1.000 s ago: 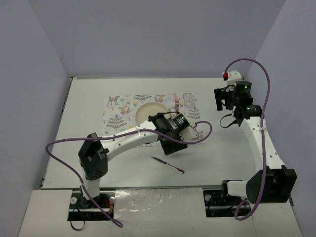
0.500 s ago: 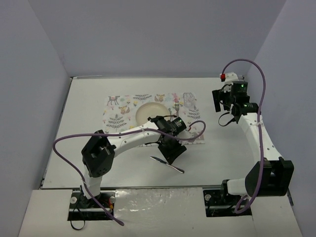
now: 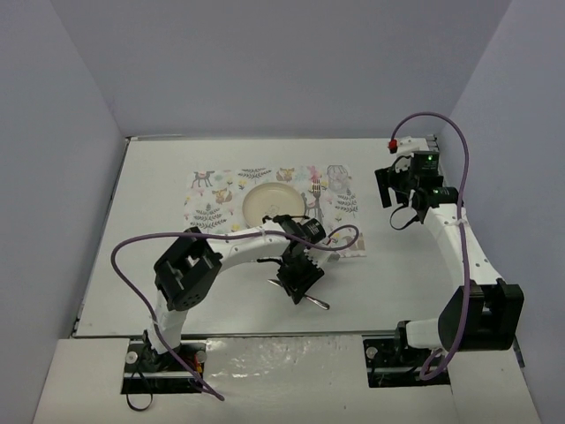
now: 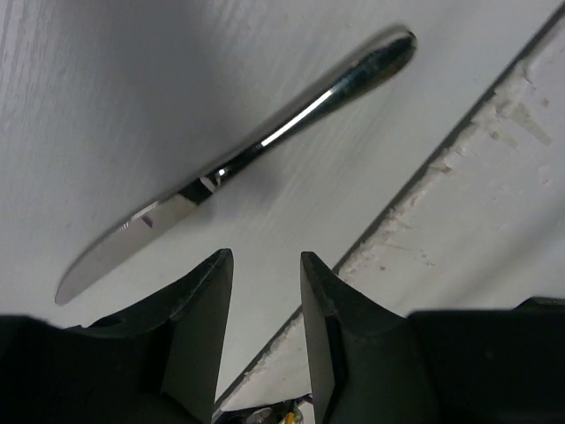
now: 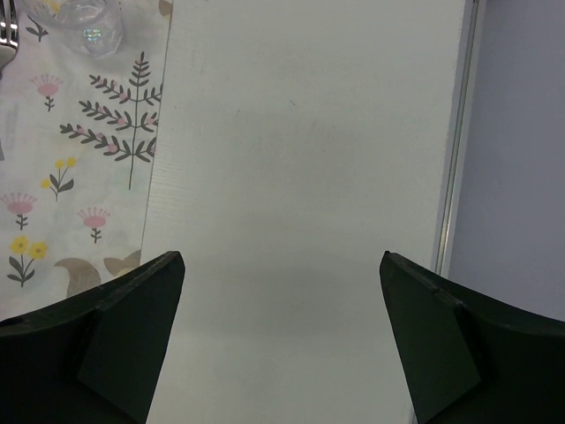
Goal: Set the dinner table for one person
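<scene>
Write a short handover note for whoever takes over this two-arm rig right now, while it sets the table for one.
Grippers: left end effector has its jaws narrowly apart, empty, low over the silver metal table knife. The right end effector is wide open, empty.
Things: the knife lies on the bare white tabletop near the front edge.
Done: round cream plate, metal fork and clear glass sit on the animal-print cloth placemat.
Left: probably grasp the knife and lay it beside the plate.

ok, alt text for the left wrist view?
A table knife lies flat on the white dinner table just beyond the left gripper, whose dark jaws stand slightly apart with nothing between them. The table's edge crosses at right.
</scene>
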### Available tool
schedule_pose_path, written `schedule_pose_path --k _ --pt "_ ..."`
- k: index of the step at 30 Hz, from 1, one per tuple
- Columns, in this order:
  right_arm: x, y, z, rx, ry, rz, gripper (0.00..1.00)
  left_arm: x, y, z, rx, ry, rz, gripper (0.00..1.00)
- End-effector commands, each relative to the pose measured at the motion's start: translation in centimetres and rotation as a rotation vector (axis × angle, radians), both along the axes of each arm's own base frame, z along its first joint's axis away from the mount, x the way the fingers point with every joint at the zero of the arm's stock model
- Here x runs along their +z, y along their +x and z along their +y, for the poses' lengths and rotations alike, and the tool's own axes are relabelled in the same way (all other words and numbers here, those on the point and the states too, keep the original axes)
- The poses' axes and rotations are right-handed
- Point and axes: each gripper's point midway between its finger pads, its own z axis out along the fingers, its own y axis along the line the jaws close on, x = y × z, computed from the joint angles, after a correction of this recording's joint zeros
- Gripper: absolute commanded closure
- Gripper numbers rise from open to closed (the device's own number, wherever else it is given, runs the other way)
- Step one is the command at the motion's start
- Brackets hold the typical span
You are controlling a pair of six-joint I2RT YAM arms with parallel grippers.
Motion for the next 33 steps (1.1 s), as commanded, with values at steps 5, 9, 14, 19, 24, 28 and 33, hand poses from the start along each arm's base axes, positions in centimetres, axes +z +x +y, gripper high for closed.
schedule_pose_path --k 5,9,14,19,24,28,33 --pt "0.7 -0.6 0.1 0.036 -0.019 -0.048 0.10 -1.9 1.7 -1.5 0.007 0.010 -0.007 0.72" --pt "0.6 -1.1 0.0 0.049 -0.038 -0.047 0.10 -2.5 2.5 -1.6 0.005 0.027 -0.046 0.72" --pt "0.4 -1.7 0.5 0.077 -0.023 -0.051 0.10 -2.9 4.6 -2.4 -0.012 0.045 -0.118 0.74" --pt "0.3 -2.3 0.6 0.091 -0.024 -0.055 0.10 -2.2 6.5 -3.7 -0.018 0.033 -0.188 0.75" --pt "-0.2 -2.5 0.8 0.099 -0.014 -0.044 0.10 -2.5 7.5 -4.2 -0.017 0.057 -0.211 0.76" --pt "-0.5 -2.8 0.8 0.105 -0.021 -0.039 0.10 -2.3 7.7 -4.3 -0.014 0.067 -0.228 0.77" --pt "-0.7 -2.8 0.9 0.111 -0.019 -0.034 0.10 -1.3 7.9 -4.4 -0.009 0.090 -0.284 0.57"
